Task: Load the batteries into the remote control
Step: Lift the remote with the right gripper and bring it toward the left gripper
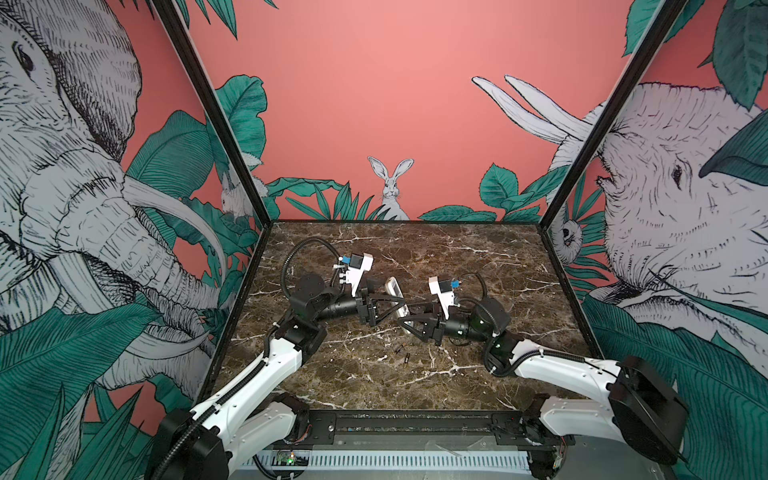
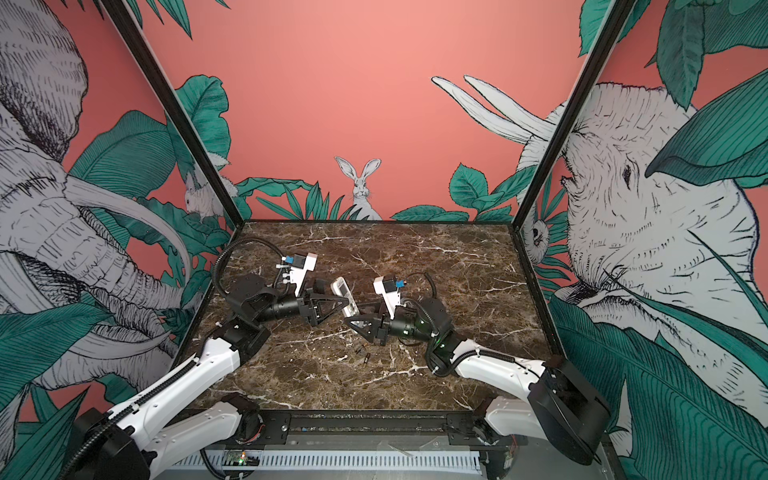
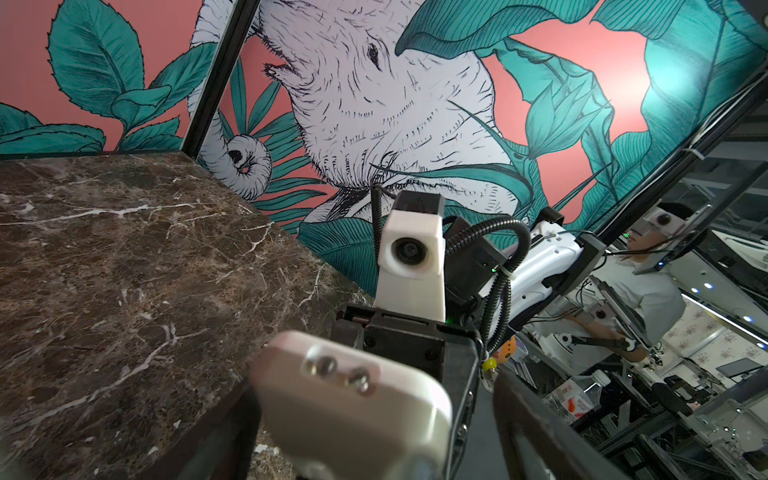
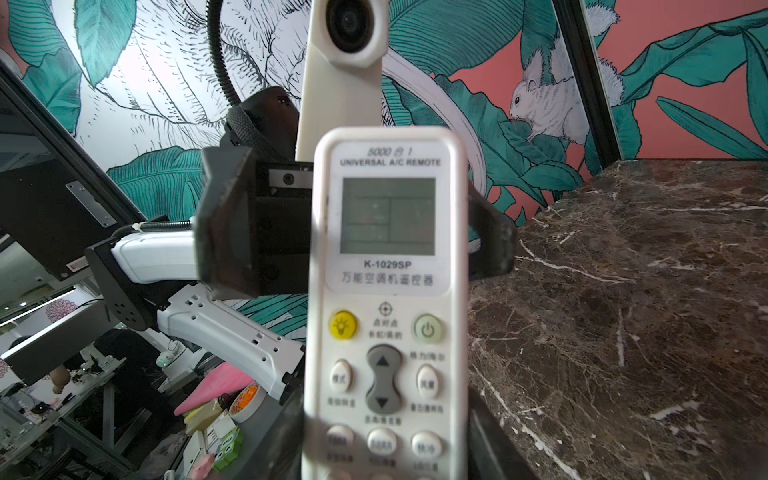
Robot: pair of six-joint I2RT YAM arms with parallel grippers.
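Hanging above the middle of the brown marble worktop [image 1: 478,270], the remote control [image 1: 394,291] was clear of the surface and tilted, held between the two arms in both top views. The right jaws were closed on its lower, button end. In the right wrist view the handset rose out of the dark fingers [image 4: 494,436] with its button face turned to that camera and its grey screen blank.

The left jaws stood open around the screen end. From the right wrist view one left finger [image 4: 222,224] was well out to the side of the handset with a clear gap between them. The other finger sat close against the opposite edge, and I could not tell whether it touched. The left wrist view, blurred up close, showed the rounded top end of the remote with its two small emitter bulbs lying between the fingers.

Both batteries [image 1: 407,357] lay loose on the worktop, nearer the front edge than the right jaws. They were close together but apart, and well clear of the remote. They looked like small dark cylinders, too small for their ends to be made out.
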